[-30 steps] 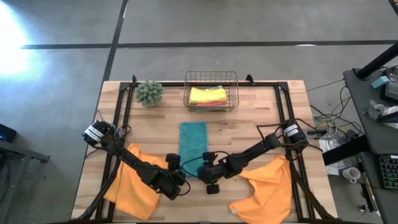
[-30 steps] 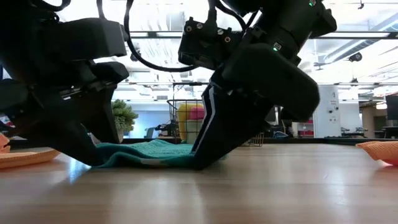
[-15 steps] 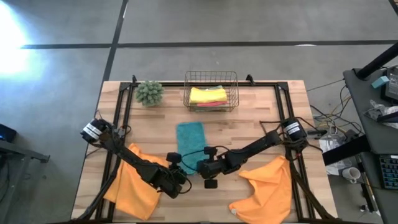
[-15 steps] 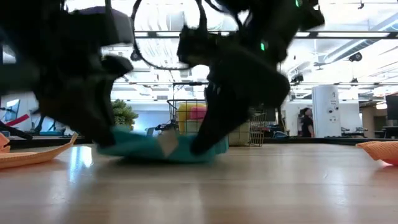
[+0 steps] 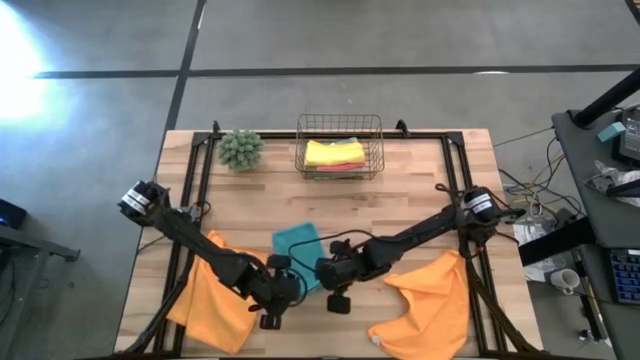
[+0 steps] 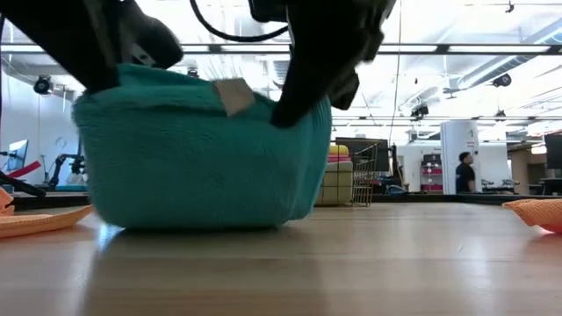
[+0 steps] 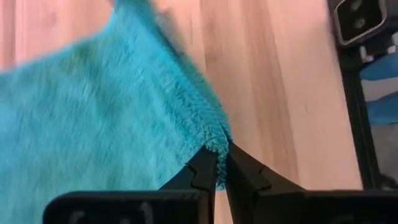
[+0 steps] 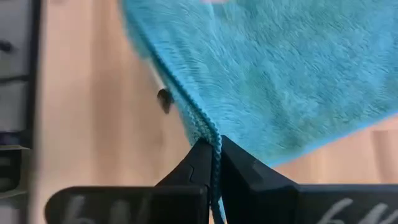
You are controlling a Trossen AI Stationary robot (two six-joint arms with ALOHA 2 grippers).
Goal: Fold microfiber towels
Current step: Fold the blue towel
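Both arms are at the near-middle of the light butcher-block wooden counter [image 5: 420,190], each pinching one near corner of the fluffy teal microfiber towel [image 5: 297,246]. Left gripper [image 5: 283,290]: fingers [image 7: 202,174] pressed together on the towel's hemmed edge, cloth clamped between the tips in the left wrist view. Right gripper [image 5: 322,272]: same, fingers [image 8: 200,163] clamped on the stitched hem in the right wrist view. In the low view the teal towel [image 6: 198,149] hangs as a curtain from both grips, near edge lifted, lower part touching the counter, a small white tag [image 6: 233,95] showing near its top edge. From above the towel sits between the two grippers and reaches away toward the back of the counter, bunched and slightly skewed. Crumpled orange microfiber towel [image 5: 215,295] lies flat at the near-left under the left arm; a second crumpled orange microfiber towel [image 5: 430,295] at the near-right beside the right arm, spilling past the counter's near edge. Square wire basket [image 5: 339,124] at the back centre holds folded yellow microfiber towel [image 5: 330,152] with a pink folded towel [image 5: 345,165] peeking out under it. Fuzzy green plant ball [image 5: 241,148] sits just left of the basket. A person [image 6: 465,171] stands well back in the room, seen in the low view.
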